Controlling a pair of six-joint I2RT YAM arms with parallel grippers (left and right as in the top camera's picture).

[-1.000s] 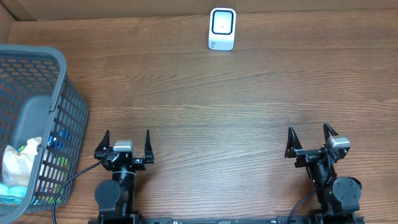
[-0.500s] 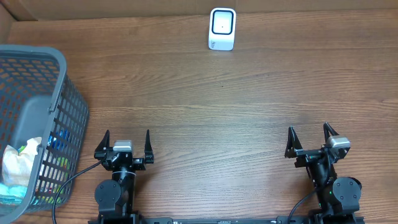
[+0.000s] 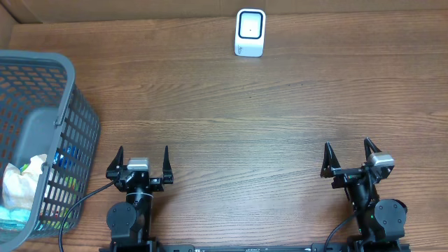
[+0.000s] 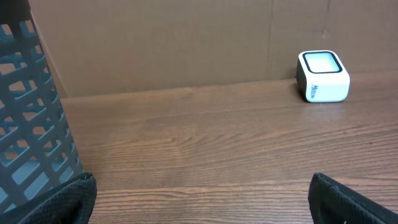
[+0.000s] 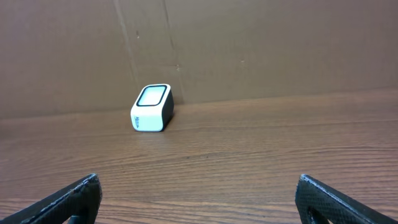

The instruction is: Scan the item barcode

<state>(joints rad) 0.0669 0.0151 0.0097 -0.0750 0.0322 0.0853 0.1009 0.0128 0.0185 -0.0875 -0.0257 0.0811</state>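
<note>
Overhead view: left gripper (image 3: 143, 151) and right gripper (image 3: 346, 144) sit at the near edge of the table (image 3: 280, 112), both w/ jaws spread wide, nothing btwn them. Items (image 3: 19, 183) lie in the grey basket (image 3: 67, 91) at far left. White scanner (image 3: 250, 32) stands centre-back, well apart from both.

I see a grey plastic basket (image 3: 68, 87) standing on the wood-grain table (image 3: 245, 119) just left of my left jaws, and a brown cardboard wall (image 4: 155, 43) well ahead of both pairs.
</note>
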